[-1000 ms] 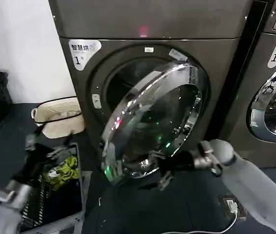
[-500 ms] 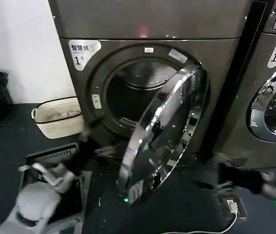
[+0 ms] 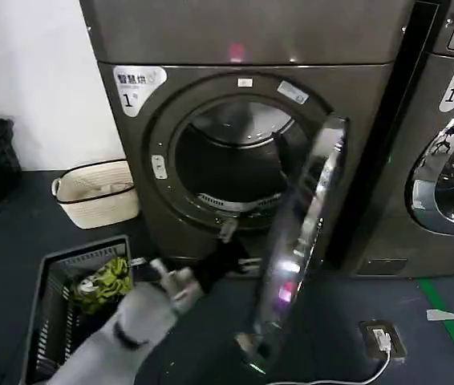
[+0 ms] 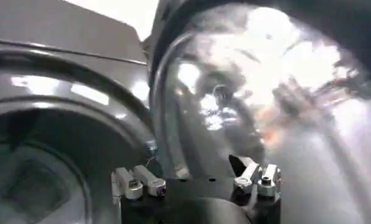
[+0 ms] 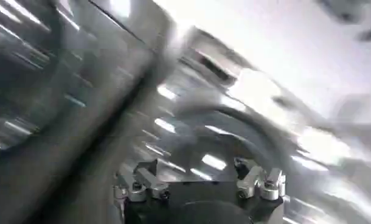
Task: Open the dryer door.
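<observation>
The dryer door (image 3: pixel 301 241) stands swung wide open on its right-side hinge, with its chrome rim nearly edge-on to the head view. Behind it the round drum opening (image 3: pixel 231 156) is exposed. My left arm reaches up from the lower left. Its gripper (image 3: pixel 229 243) is below the drum opening, just left of the door's inner side. In the left wrist view that gripper (image 4: pixel 197 182) is open with nothing between its fingers, and the door's domed glass (image 4: pixel 264 91) is close ahead. My right gripper (image 5: pixel 199 184) is open and empty, facing blurred metal of a machine.
A dark laundry basket (image 3: pixel 50 321) with clothes sits on the floor at lower left. A cream basket (image 3: pixel 99 192) stands by the wall. The neighbouring machine (image 3: pixel 451 160) is at the right. A cable and socket (image 3: pixel 381 340) lie on the floor at lower right.
The door has swung from half open to nearly edge-on. My left arm has moved in from the lower left to the door's inner side. The right arm has left the head view.
</observation>
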Tool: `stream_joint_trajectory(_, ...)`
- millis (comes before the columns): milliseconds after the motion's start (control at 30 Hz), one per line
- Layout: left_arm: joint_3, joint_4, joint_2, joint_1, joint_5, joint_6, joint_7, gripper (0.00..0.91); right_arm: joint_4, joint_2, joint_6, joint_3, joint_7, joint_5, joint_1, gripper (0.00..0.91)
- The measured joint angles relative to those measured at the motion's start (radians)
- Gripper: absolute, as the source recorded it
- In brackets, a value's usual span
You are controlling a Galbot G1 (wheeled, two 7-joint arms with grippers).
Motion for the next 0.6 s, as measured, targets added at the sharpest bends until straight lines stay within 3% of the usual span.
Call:
stream_joint_trajectory(200, 0.115, 0.086, -0.077, -0.106, 0.018, 0.011, 0.002, 0.907, 0.001, 0.129, -0.186, 0.147, 0.239, -0.229, 0.076, 0.907)
stream_joint_trajectory(333, 0.187, 0.143, -0.139, -0.172, 0.023, 0.014, 0.002, 0.907, 0.014, 0.195, -0.292, 0.225, 0.355, -0.274, 0.108, 0.907)
stream_joint_trajectory(400, 0.221, 0.171, -0.173, -0.208, 0.019, 0.016, 0.001, 0.907, 0.015, 0.224, -0.324, 0.261, 0.386, -0.279, 0.108, 0.907)
stream_joint_trajectory(500, 0.274, 0.223, -0.223, -0.264, 0.019, 0.015, 0.001, 0.907, 0.016, 0.26, -0.308, 0.314, 0.441, -0.285, 0.099, 0.907)
stream_joint_trajectory(600, 0.326, 0.277, -0.273, -0.318, 0.018, 0.013, 0.001, 0.907, 0.015, 0.27, -0.342, 0.355, 0.507, -0.303, 0.093, 0.907)
